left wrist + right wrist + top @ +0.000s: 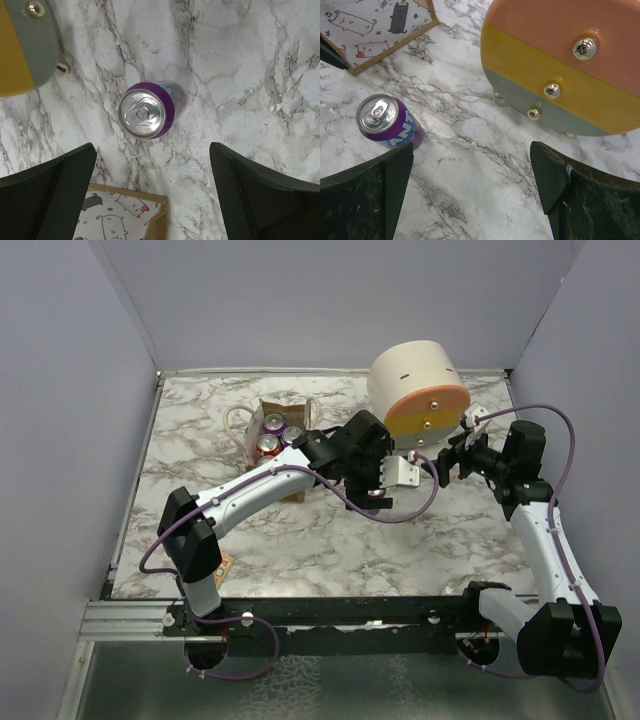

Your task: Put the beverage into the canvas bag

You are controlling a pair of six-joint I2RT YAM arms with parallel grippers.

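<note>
Hovering wide open over the purple can [146, 113] with the left gripper [152, 150], holding nothing.

Standing upright on the marble counter [240, 75], touched by nothing, just ahead of the gap between that gripper's fingers. Behind the gripper, beside one finger: a corner of the canvas bag [125, 210], cat-print lining showing, other cans [268, 445] inside it in the top view. Ahead and off to one side: the drum-shaped drawer box [20, 45]. Facing the same can with the right gripper [472, 150], likewise spread wide and empty, can near one finger but apart from it.
</note>
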